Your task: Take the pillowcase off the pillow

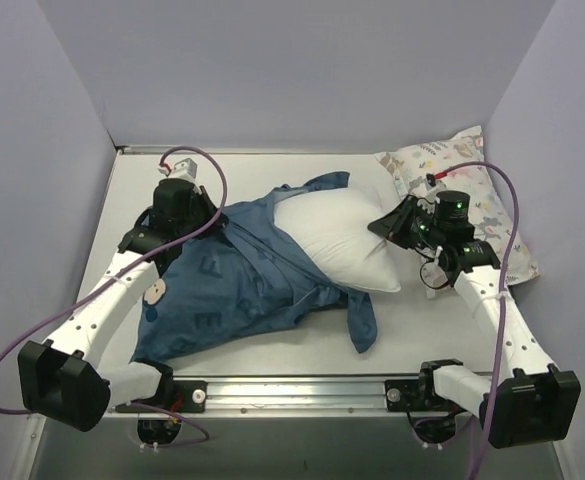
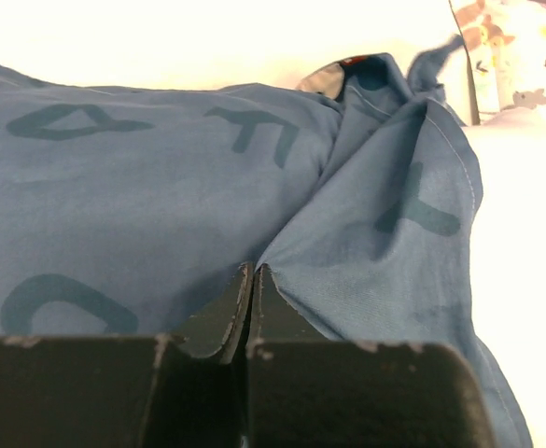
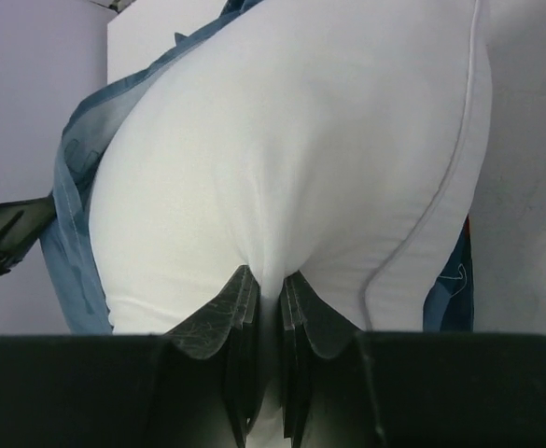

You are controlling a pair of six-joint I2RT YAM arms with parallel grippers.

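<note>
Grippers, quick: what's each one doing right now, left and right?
Left gripper: shut, pinching a fold of the pillowcase.
Right gripper: shut, pinching the edge of the pillow.

Single printed letters on pillowcase (image 1: 232, 290), F readable, others unclear

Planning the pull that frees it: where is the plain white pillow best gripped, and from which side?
Pinch the bare white end of the pillow that pokes out of the pillowcase, coming from the robot's right. That end is uncovered, puffy and faces that way; the right gripper is shut on it, while the left gripper pinches the fabric opposite.
</note>
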